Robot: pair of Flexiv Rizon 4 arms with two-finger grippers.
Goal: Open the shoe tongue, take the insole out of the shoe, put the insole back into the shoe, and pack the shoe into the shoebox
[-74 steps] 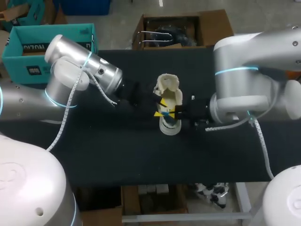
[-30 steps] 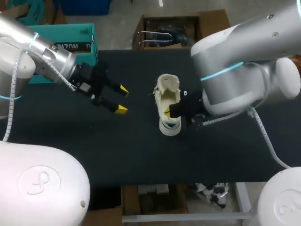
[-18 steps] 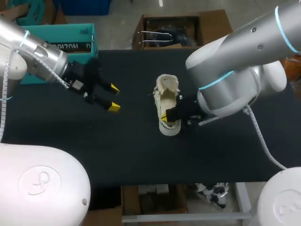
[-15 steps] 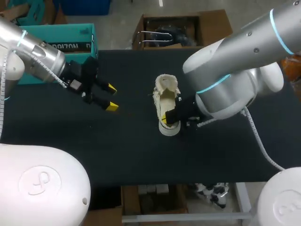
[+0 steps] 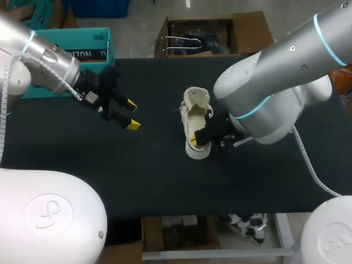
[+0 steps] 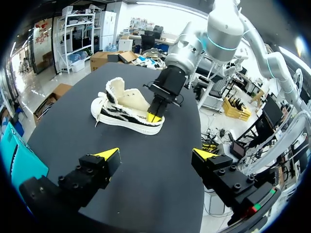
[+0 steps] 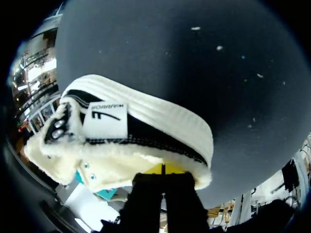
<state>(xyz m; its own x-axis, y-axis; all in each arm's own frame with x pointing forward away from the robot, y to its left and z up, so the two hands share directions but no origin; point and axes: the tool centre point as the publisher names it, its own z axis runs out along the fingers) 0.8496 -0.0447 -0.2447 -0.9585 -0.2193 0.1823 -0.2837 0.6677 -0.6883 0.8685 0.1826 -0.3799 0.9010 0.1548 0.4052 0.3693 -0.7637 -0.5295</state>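
- The table (image 5: 165, 181) carries the shoe (image 5: 196, 113), which lies ahead of the left tool (image 5: 131, 114) and well apart from it.
- The teal shoebox (image 5: 82, 38) sits behind the left arm (image 5: 44, 60); its inside is hidden.
- The right tool (image 5: 194, 141) dips into the shoe's opening with its fingers pressed together; what they pinch cannot be told.
- The left tool is spread wide and holds nothing.
- Earlier both tools met at the shoe; the left has since drawn back.

Shoe (image 5: 197, 113): fuzzy fleece lining w/ smooth rubbery sole. Bench (image 5: 165, 176): matt black cloth. Left arm (image 5: 38, 55) & right arm (image 5: 275, 82): glossy silver shells.
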